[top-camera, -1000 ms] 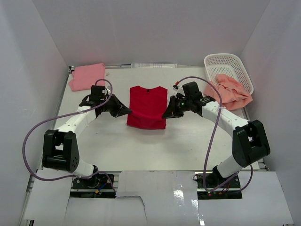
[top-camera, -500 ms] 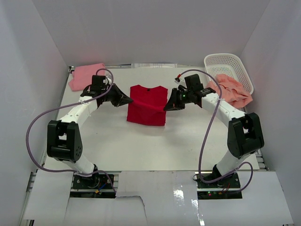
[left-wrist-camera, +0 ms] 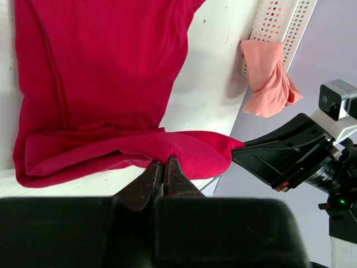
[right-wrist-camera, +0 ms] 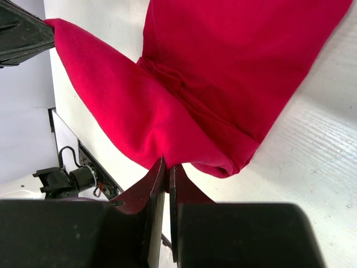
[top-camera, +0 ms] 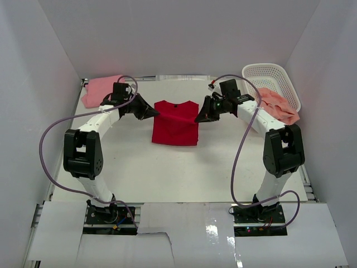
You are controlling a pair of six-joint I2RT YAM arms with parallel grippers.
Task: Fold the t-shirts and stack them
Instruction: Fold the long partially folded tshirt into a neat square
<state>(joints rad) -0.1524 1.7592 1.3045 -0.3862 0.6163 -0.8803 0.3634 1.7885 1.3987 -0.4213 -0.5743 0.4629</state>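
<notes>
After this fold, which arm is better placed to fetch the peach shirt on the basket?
Likely right: the peach shirt lies beside the right arm; the left arm is across the red shirt.

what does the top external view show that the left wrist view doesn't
Only the top external: the light pink shirt lying at the far left corner. Only the left wrist: the left gripper up close, shut on a folded edge of the red shirt. Both: the red shirt, the right gripper holding its other end, the salmon shirt hanging over the white basket.
</notes>
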